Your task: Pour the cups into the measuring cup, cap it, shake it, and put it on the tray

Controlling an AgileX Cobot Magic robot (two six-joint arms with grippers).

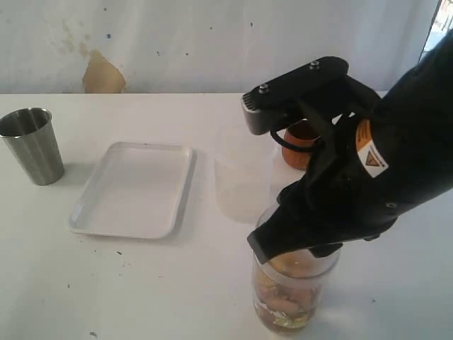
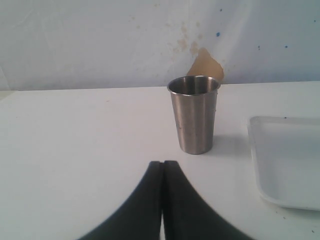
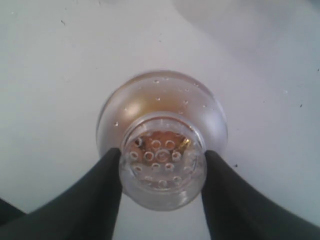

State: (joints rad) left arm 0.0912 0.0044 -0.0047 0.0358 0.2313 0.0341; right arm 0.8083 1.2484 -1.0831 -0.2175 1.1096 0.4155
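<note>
Ext. view: the bulky black right arm (image 1: 396, 134) hid the top of the measuring cup (image 1: 289, 301) at the front of the scene. Only its lower body showed, w/ tan bits inside. Right claw (image 1: 294, 249) sat over the cup's mouth; its grip couldn't be read here. Wooden cup (image 1: 303, 138) peeked out behind the arm, mostly covered. Frosted cup (image 1: 244, 177) stood betw. tray (image 1: 134, 188) and arm, faint vs. the white table (image 1: 85, 283). Tumbler (image 1: 32, 145) stood upright left of the tray, apart from it. Left claw was out of frame.

L wrist view: left claw (image 2: 163, 197) had its fingers pressed together. Tumbler (image 2: 194, 114) stood upright ahead. The tray (image 2: 287, 160) beside it was cut off by the frame edge.

R wrist view: right claw (image 3: 162, 162) was clamped on the perforated neck of the clear domed lid (image 3: 160, 110), a finger touching each side. The lid blocked the measuring cup's body under it. The frosted cup (image 3: 240, 20) was just a blur at the frame edge.
</note>
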